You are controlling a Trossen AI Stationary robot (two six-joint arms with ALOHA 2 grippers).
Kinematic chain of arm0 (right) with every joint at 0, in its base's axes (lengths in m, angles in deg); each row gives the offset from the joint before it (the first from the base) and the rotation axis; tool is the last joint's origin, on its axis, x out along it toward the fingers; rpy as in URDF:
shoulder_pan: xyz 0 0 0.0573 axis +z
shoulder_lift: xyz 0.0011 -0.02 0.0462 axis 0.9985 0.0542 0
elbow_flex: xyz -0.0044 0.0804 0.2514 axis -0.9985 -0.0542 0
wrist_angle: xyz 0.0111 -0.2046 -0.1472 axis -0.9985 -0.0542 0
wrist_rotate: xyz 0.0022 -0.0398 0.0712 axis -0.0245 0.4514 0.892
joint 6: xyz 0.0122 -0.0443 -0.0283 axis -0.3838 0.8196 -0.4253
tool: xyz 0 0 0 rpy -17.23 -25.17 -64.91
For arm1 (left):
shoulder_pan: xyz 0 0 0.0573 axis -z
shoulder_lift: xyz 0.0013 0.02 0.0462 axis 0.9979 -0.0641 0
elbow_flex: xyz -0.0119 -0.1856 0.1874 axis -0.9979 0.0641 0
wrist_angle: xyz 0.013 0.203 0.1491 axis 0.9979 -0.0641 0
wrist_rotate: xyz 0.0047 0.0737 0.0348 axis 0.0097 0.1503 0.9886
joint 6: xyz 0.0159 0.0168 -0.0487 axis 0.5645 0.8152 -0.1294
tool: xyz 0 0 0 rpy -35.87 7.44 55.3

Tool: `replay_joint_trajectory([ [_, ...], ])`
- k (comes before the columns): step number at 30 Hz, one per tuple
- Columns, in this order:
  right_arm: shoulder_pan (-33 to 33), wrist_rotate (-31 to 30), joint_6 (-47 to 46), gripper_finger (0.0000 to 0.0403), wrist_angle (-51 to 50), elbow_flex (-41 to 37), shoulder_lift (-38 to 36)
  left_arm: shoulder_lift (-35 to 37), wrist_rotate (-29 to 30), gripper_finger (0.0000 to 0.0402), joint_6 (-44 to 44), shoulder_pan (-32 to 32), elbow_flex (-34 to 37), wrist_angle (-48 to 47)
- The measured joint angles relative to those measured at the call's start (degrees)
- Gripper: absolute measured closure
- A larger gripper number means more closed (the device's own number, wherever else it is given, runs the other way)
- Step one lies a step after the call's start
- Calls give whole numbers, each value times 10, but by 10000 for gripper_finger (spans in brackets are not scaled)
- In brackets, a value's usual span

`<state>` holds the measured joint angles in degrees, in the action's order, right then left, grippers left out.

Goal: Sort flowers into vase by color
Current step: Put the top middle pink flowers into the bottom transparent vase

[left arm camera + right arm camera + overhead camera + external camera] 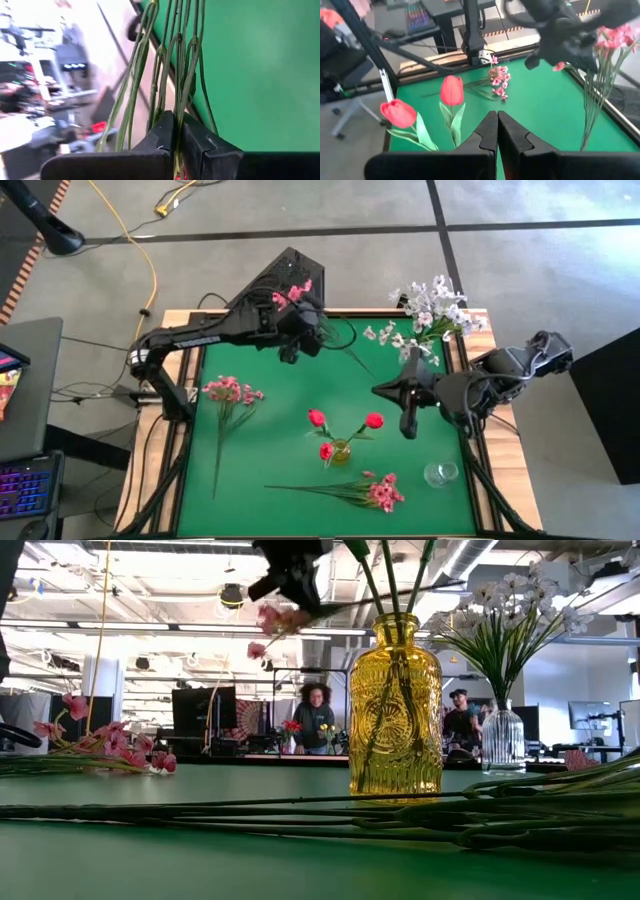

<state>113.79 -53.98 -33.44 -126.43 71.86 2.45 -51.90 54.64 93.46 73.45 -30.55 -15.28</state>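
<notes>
My left gripper [300,330] hangs above the mat's far edge, shut on a pink spray [295,293] whose green stems [350,352] trail toward the right. My right gripper [408,425] hovers shut and empty, right of the yellow vase [340,451], which stands on the mat and holds three red tulips [317,418]. White flowers [430,310] stand in a clear vase [503,740] at the far right. One pink spray [230,390] lies flat at the mat's left. Another [380,492] lies near the front. My left gripper pinches the pink spray's bundle of thin green stems [176,117] between its two fingers, close below the blossoms [615,36]. The fingers slant downward and lie roughly along the stems. The spray is lifted clear of the mat, its stems [592,105] hanging loose below the blossoms.
A small clear glass vase [440,473] stands near the mat's front right corner. The green mat [280,420] has a black metal border. Beyond the table, people sit at desks [315,715]. Open mat lies between the yellow vase and the far edge.
</notes>
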Motion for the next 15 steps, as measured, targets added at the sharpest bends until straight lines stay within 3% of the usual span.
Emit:
replay_joint_trajectory([
  [6,0,0,-11,367,-2,0,-30,2,89,401,63,45,0,61],
  [15,1,0,-32,367,-6,0,-66,2,113,401,141,59,0,132],
])
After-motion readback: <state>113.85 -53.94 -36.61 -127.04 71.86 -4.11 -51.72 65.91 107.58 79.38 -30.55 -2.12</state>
